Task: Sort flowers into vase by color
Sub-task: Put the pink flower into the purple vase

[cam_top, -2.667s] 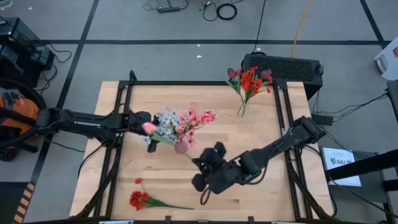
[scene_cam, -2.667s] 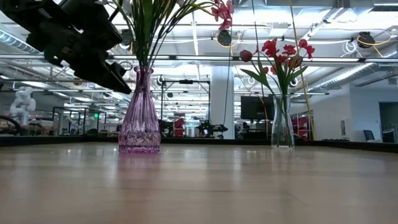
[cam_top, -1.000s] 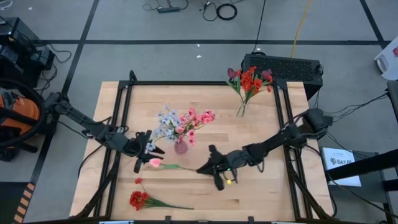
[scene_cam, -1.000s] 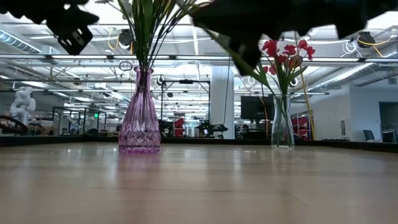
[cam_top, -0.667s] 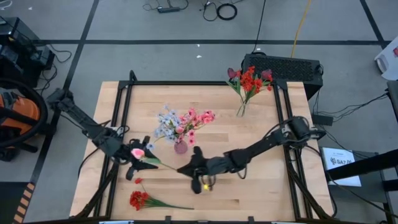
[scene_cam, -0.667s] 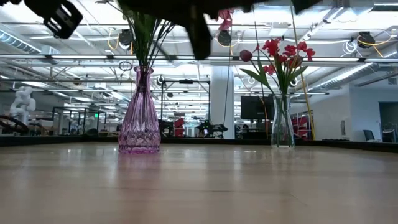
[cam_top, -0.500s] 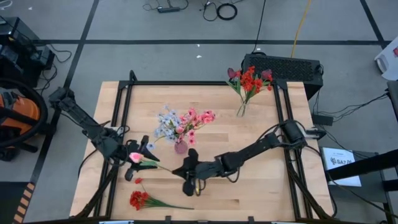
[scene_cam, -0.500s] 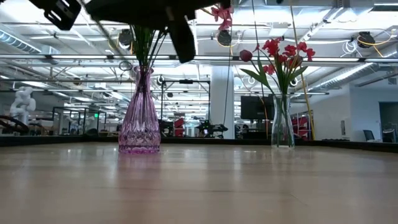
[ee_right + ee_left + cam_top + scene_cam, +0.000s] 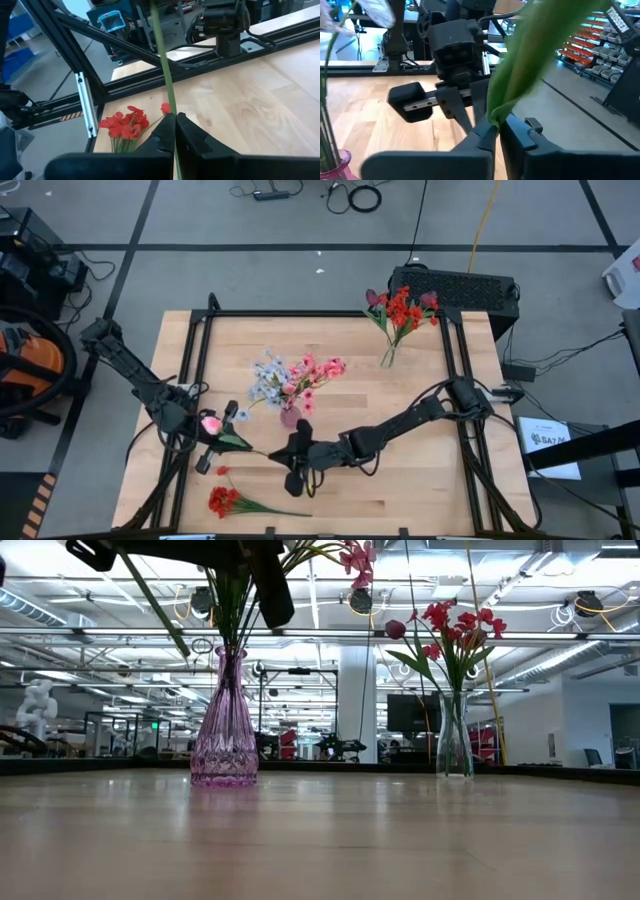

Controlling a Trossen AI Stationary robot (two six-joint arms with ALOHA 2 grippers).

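Fingers of both grippers pinched on one pink flower (image 9: pixel 211 424), left gripper (image 9: pixel 217 436) near the head, right gripper (image 9: pixel 292 455) on the stalk end.

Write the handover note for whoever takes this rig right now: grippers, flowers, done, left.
Left gripper: shut on the pink flower near its head.
Right gripper: shut on the same flower's stalk end, mid-table.
Purple vase: pink and pale blue-white stems, mid-table.
Clear vase: red flowers, far right corner.
Red spray: lying loose at the near edge.
Left: vase the pink flower, then the red spray.
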